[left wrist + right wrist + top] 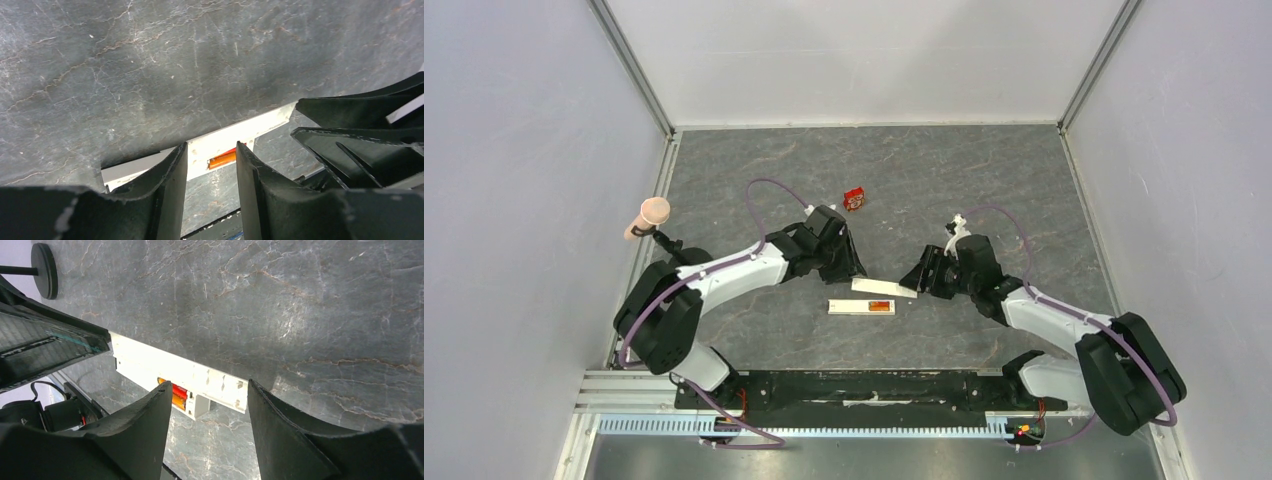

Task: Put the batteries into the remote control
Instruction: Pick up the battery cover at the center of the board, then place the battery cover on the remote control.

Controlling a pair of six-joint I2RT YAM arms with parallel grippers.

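left pincer (211,146) and right pincer (209,385) gape half open, holding up cover strip (884,288) between them; red box (855,198) print unreadable.

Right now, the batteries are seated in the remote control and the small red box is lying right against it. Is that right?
Not quite: the red box stands apart from the remote control, farther back, per the top view. The batteries are seated.

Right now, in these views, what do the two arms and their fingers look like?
The left arm and right arm have white links, black joints and a thin purple cable looping along each. The left fingers and right fingers are black, broad and curved.
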